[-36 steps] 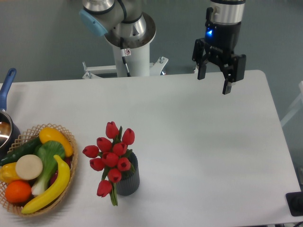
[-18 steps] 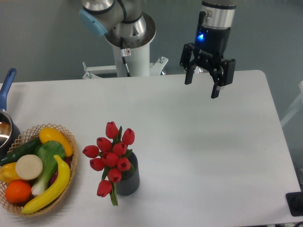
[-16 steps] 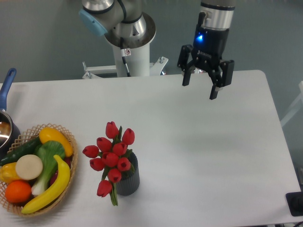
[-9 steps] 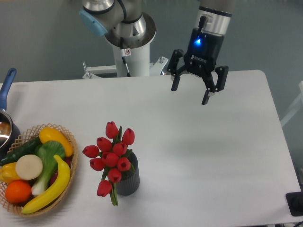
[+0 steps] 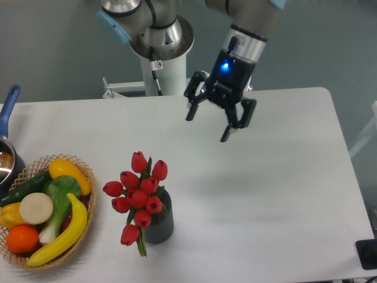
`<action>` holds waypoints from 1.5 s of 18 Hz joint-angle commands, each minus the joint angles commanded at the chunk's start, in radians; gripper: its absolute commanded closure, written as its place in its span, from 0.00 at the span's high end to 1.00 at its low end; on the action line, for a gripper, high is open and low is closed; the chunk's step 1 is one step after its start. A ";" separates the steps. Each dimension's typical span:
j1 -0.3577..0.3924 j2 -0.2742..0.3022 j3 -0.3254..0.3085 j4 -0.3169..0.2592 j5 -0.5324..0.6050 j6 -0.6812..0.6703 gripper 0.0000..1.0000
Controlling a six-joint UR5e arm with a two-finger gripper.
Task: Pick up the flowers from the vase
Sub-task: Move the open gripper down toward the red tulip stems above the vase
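A white worktop [image 5: 277,194] with rounded corners fills most of the view, its surface matte and evenly lit, with only faint soft shadows. Behind it runs a plain grey-blue backdrop [image 5: 53,41] (wall or floor, hard to tell which). At the back edge stands a white pedestal [image 5: 166,73] on a metal base plate with bolts [image 5: 126,87]. At the right edge a pale slanted bar [image 5: 362,144] shows against the grey. In the lower right corner sits 1 small black block [image 5: 368,254], on the worktop, at its right edge.
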 joint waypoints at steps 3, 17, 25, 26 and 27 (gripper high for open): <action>-0.005 -0.031 -0.003 0.052 -0.001 0.002 1.00; -0.069 -0.244 0.109 0.069 -0.212 0.009 1.00; -0.090 -0.261 0.101 0.074 -0.204 0.008 1.00; -0.095 -0.267 0.101 0.075 -0.204 0.008 1.00; -0.107 -0.272 0.100 0.084 -0.204 0.009 1.00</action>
